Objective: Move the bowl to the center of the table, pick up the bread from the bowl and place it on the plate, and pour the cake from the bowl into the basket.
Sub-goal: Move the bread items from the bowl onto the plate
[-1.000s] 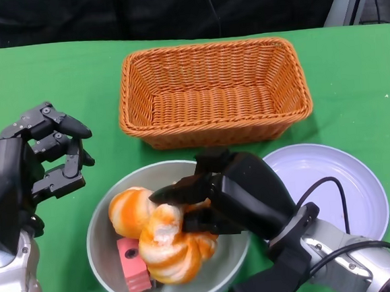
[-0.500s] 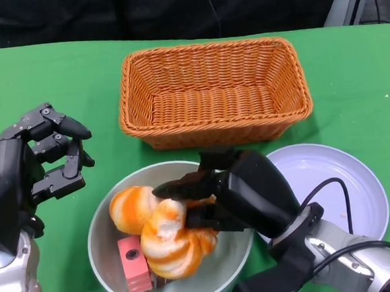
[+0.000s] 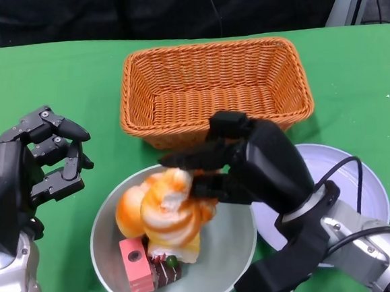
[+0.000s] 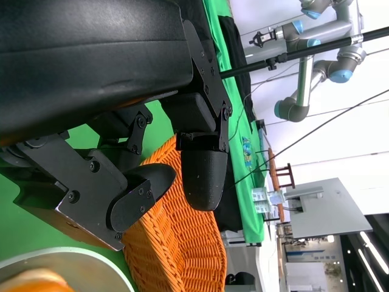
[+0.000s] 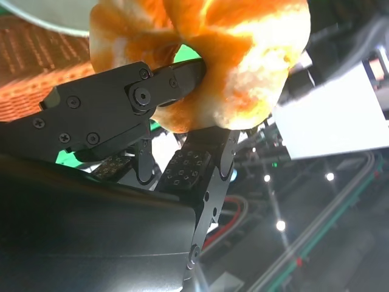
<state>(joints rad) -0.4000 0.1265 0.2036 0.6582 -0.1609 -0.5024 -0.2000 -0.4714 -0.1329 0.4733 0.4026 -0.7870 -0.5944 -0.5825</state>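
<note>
My right hand (image 3: 250, 165) grips an orange-and-cream twisted bread (image 3: 170, 212) and holds it just above the grey bowl (image 3: 225, 265) at the table's near middle. The right wrist view shows the bread (image 5: 225, 55) pinched between black fingers (image 5: 115, 103). A pink cake block (image 3: 137, 265) and a small dark cake piece (image 3: 167, 268) lie in the bowl's near-left part. The white plate (image 3: 357, 187) sits right of the bowl, partly behind my right hand. The wicker basket (image 3: 214, 94) stands empty behind the bowl. My left hand (image 3: 38, 168) hovers left of the bowl, fingers curled, holding nothing.
Green cloth covers the table. The basket's near wall (image 4: 176, 243) shows in the left wrist view beside my left fingers (image 4: 200, 176). Bare cloth lies left of the basket and at the far right.
My right hand has lifted the bread up and slightly away from the bowl's floor, uncovering the dark cake piece. The left hand has stayed put.
</note>
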